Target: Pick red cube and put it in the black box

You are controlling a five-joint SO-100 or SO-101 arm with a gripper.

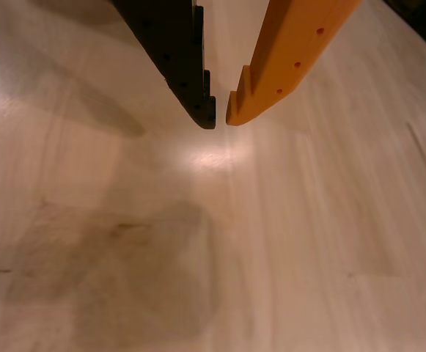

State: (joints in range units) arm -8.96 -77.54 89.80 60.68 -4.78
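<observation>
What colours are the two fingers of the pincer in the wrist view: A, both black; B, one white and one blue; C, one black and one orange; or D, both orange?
C: the pincer has a black finger on the left and an orange finger on the right, tips nearly meeting above the pale wooden table.

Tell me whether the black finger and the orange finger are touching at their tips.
Apart. The wrist view shows a thin strip of pale table between the black finger and the orange finger tips; gripper nearly closed, holding nothing.
</observation>
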